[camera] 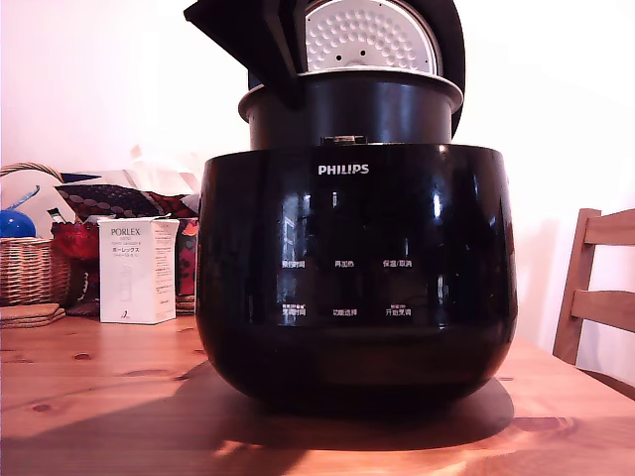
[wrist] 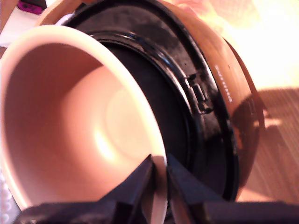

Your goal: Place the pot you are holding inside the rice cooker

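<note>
A large glossy black rice cooker marked PHILIPS stands on a wooden table, its round lid raised behind it with the dimpled silver-white plate facing forward. The dark pot sits partway into the cooker's mouth — its flared rim and upper wall show above the cooker's top edge, so it is not fully lowered. The gripper comes down from above the cooker at the exterior view's left and meets the pot's rim.

In the wrist view, the gripper has its two dark jaws pinching the pot's rim, one inside the wall and one outside. The pot looks pale pink inside under the warm light, and the cooker's black inner ring curves just beside it.

Beyond the cooker at the exterior view's left stand a white PORLEX box and a wicker basket; at its right, a wooden chair.
</note>
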`<state>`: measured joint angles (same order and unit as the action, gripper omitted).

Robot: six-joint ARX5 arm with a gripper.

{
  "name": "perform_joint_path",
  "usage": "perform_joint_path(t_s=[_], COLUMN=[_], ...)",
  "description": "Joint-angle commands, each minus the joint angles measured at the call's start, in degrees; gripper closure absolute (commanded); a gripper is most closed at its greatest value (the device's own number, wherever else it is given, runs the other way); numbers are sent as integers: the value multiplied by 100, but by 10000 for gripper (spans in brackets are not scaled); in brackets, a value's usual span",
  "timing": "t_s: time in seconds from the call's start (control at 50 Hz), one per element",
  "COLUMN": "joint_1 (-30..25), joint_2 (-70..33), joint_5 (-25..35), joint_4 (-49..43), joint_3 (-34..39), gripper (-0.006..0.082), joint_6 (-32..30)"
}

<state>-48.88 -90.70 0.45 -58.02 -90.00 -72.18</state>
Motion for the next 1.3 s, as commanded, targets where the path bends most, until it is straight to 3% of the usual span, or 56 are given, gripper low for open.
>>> perform_joint_path(t_s=[0.0, 0.68, 0.98, 1.28], joint_1=[-42, -79, -103, -131], joint_2=[-57, -525, -522, -520], joint_5=[17, 13, -221, -549], joint_4=[87, 59, 46, -245], joint_3=[-179, -181, -186, -398], gripper=[789, 788, 616, 615], joint_6=[-33, -26, -24, 17])
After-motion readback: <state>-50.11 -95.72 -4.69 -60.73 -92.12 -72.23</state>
